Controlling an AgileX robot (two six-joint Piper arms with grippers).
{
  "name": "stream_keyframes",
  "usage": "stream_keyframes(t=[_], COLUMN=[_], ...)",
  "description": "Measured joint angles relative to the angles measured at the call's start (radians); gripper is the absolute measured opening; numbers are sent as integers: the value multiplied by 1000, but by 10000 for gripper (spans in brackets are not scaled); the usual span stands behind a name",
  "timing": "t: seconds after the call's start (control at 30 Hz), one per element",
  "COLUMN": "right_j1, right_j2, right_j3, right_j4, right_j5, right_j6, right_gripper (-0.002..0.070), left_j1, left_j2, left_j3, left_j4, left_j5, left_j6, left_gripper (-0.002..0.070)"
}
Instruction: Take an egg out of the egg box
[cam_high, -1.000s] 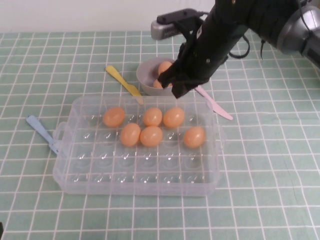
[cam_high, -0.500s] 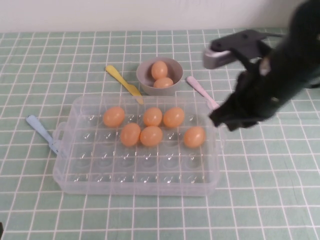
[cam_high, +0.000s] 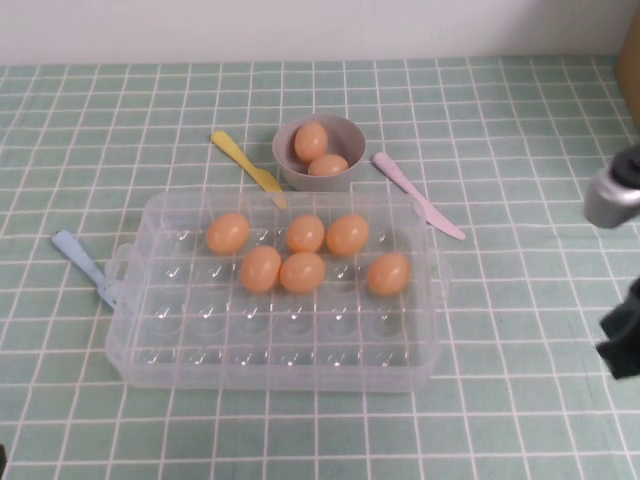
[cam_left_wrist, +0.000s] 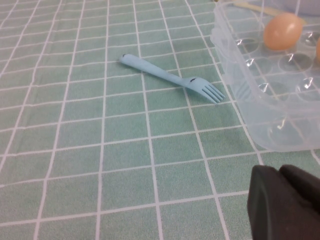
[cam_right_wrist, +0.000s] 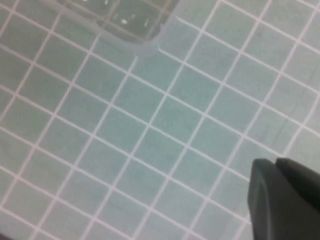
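Observation:
The clear egg box (cam_high: 270, 372) stands mid-table with several orange-tan eggs in its far rows, such as one egg (cam_high: 388, 273) at the right. Its corner and one egg (cam_left_wrist: 283, 31) show in the left wrist view, and its near corner shows in the right wrist view. My right gripper (cam_high: 625, 340) is at the right edge of the table, well clear of the box, shut and empty (cam_right_wrist: 276, 162). My left gripper (cam_left_wrist: 279, 171) is out of the high view; it hangs low over the cloth, left of the box, shut and empty.
A grey bowl (cam_high: 345, 130) behind the box holds two eggs (cam_high: 311, 141). A yellow utensil (cam_high: 247, 165) and a pink knife (cam_high: 418, 197) lie beside it. A blue fork (cam_high: 85, 265) lies at the box's left handle and also shows in the left wrist view (cam_left_wrist: 172, 78).
My right arm has swung away from above the bowl, to the right and toward the near edge. The two eggs in the bowl have come into sight. The eggs in the box have not moved.

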Motion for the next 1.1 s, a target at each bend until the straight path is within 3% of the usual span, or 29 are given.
stream_keyframes(t=[0.33,0.5,0.67,0.83,0.97,1.1], right_j1=[0,-75,-273,-436,-520,-552], right_j2=[-29,-156,-467,-757,-943,-1072], right_j3=[11,175,589,952,1103,1114], right_j4=[-123,-97,-44,-38,-26,18], right_j5=[68,-264,-712,-994,-1083,-1012], right_j6=[-66,-73,-73,-73,-73,-73], right_gripper=[-16,-16,-16,-16,-16,-17], left_j1=[0,0,0,0,0,0], left_j2=[0,0,0,0,0,0], left_j3=[0,0,0,0,0,0], left_j4=[0,0,0,0,0,0], left_j5=[0,0,0,0,0,0], left_j6=[0,0,0,0,0,0], left_gripper=[-3,-3,-3,-3,-3,-3])
